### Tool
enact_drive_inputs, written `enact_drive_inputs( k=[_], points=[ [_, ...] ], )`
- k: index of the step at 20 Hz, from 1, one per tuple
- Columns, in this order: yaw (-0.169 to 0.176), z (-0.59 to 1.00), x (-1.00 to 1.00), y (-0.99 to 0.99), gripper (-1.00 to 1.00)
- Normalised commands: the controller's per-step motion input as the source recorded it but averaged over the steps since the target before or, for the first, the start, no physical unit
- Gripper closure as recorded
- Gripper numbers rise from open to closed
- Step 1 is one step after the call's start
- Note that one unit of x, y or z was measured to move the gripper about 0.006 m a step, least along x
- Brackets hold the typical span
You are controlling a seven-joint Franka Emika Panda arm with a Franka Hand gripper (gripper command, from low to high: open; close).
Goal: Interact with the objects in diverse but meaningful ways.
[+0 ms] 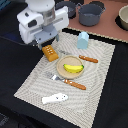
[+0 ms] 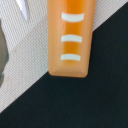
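Arm [image 1: 40,22] low, hovering directly above bread block [image 1: 49,52].

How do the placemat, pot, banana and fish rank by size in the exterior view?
Largest to smallest, as seen:
1. placemat
2. pot
3. fish and banana look about alike, so I won't rank them; the pot sits farther back, so it may really be bigger still.

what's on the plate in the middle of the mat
A yellow banana lies alone on the round tan plate, which sits on the woven placemat. The plate surface under the banana is covered, so nothing there can be checked.
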Motion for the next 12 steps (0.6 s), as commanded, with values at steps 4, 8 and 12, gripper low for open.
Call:
enact_drive_inputs(
  k=[4,8,12],
  points=[
    [-0.051,0.07,0.55,-0.58,-1.0],
    [-0.051,0.06,0.57,-0.61,-1.0],
    [-0.02,0.28,0.61,-0.57,-1.0]
  ],
)
